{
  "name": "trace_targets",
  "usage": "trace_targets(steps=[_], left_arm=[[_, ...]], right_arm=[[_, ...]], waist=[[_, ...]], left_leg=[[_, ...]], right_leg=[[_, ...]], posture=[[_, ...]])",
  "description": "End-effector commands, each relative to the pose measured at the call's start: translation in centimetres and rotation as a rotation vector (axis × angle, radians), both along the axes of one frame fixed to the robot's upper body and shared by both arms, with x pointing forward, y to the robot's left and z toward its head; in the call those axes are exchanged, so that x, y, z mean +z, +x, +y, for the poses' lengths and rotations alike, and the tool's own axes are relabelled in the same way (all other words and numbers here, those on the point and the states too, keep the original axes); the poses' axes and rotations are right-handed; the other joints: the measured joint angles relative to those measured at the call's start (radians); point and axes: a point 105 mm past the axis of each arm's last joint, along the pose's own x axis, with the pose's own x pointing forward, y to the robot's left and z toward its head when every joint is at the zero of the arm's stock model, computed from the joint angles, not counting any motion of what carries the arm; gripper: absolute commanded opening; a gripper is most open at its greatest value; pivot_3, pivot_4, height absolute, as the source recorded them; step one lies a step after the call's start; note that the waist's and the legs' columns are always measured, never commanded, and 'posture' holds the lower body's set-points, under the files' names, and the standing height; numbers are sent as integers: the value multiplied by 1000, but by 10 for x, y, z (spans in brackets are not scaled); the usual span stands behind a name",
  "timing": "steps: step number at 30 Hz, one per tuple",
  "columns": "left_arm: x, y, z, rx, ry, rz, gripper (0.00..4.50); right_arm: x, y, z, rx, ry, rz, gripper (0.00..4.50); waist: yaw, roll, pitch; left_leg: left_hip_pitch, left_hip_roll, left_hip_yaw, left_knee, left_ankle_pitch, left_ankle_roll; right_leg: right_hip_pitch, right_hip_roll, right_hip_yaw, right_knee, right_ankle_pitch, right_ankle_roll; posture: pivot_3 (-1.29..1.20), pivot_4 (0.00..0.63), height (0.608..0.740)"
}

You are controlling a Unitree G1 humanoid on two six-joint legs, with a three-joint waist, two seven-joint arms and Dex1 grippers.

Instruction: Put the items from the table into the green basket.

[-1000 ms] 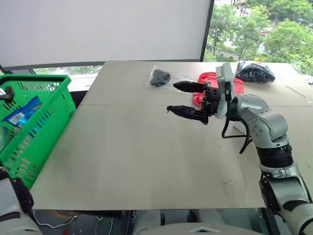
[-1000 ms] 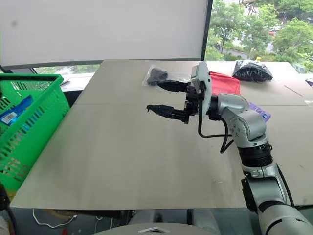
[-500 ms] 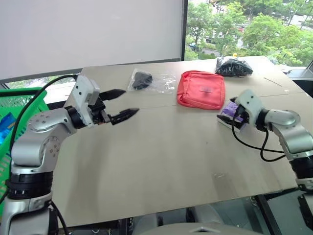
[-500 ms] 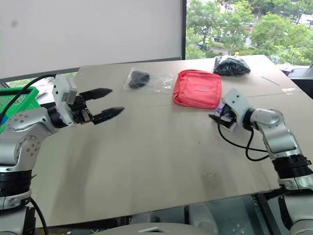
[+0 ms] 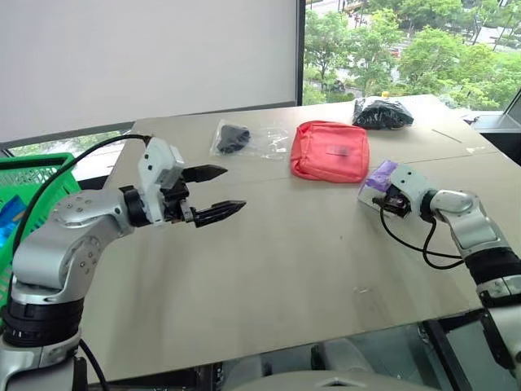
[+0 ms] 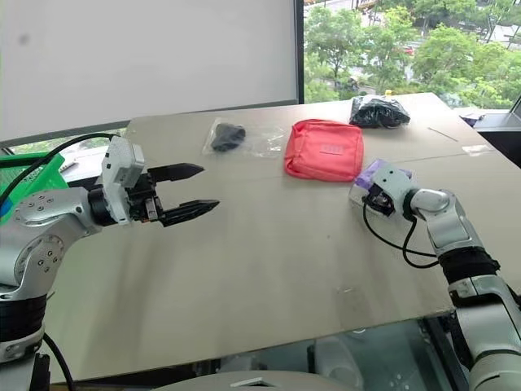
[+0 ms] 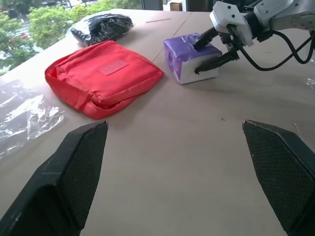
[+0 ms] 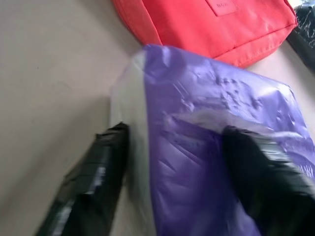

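Straddling the tissue pack (image 7: 192, 57) at right of the desk (image 5: 285, 261), the right end effector (image 7: 212, 50) is seen partly closed, grip unconfirmed. The pack is judged light and squashy; opposite sides suit best. The left end effector (image 5: 215, 193) is held apart, empty.

Zip pouch (image 5: 331, 150) between clear bag (image 5: 248, 138) and tissue pack (image 5: 380, 176).

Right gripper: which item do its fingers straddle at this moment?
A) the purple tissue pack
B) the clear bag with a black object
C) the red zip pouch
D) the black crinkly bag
A. The right gripper has one finger on each side of the purple tissue pack; the red zip pouch lies apart from it on the table.
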Motion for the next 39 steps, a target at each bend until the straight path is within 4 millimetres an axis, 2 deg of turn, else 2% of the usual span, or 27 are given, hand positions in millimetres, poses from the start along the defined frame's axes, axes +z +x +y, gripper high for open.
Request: trace_targets(steps=[1,4,5,6,10,13,17,20,23,26,29,36,39], left_arm=[[11,-4,-2,9,-17,-48,4500],[17,-3,-10,7,-111,-59,4500],[18,-4,-14,1,-140,-59,4500],[18,-5,-17,-2,-159,-58,4500],[12,1,-23,35,-244,-22,4500],[1,10,-24,84,-291,22,4500],[-1,27,-22,175,-489,81,4500],[3,30,-25,171,-609,97,4500],[9,24,-35,107,-692,91,4500],[19,17,-42,33,-776,78,4500],[27,12,-49,-35,-832,80,4500],[27,7,-61,-109,-855,115,4500],[26,7,-62,-120,-865,127,4500]], right_arm=[[4,2,-1,17,-30,-16,1462],[3,0,-2,26,-35,-18,216],[5,0,-2,30,-39,-31,45],[6,0,-2,33,-42,-41,45],[41,4,12,58,63,-142,45],[88,-2,41,142,303,-187,45],[153,-28,84,335,729,-191,45],[182,-43,99,411,989,-124,45],[200,-60,110,505,1220,-1,45],[210,-74,115,579,1439,141,45],[205,-80,118,595,1624,285,45],[203,-88,125,606,1937,548,45],[203,-89,127,615,2026,596,45]], waist=[[9,0,0],[22,0,0],[25,0,0],[27,0,0],[30,1,0],[28,4,2],[33,5,2],[34,4,2],[36,3,1],[36,4,1],[35,4,1],[26,6,0],[13,6,0]], left_leg=[[0,0,0,0,0,0],[-1,0,0,0,0,0],[-1,0,0,0,0,0],[-1,0,0,0,0,0],[-1,0,0,0,0,0],[-2,1,1,0,0,0],[-3,2,0,0,0,0],[-5,2,-3,1,0,0],[-8,2,-5,1,2,-3],[-9,1,-6,1,2,-3],[-9,1,-6,1,2,-3],[-9,1,-4,1,2,-3],[-9,1,-4,1,2,-3]], right_leg=[[0,0,0,-1,0,0],[0,0,0,-3,0,0],[0,0,0,-3,0,0],[0,0,0,-3,0,0],[0,0,0,-3,0,0],[-1,0,1,-3,0,0],[-2,1,0,-3,0,0],[-2,1,-2,-4,0,0],[-3,0,-5,-7,0,0],[-3,0,-6,-8,0,0],[-3,-1,-6,-8,0,0],[-2,0,-5,-7,0,0],[-2,0,-5,-7,0,0]], posture=[[-66,0,740],[-72,0,740],[-82,0,740],[-82,0,740],[-87,0,740],[-103,0,740],[-119,0,740],[-119,0,740],[-114,0,740],[-113,0,740],[-112,0,740],[-113,0,740],[-110,0,740]])
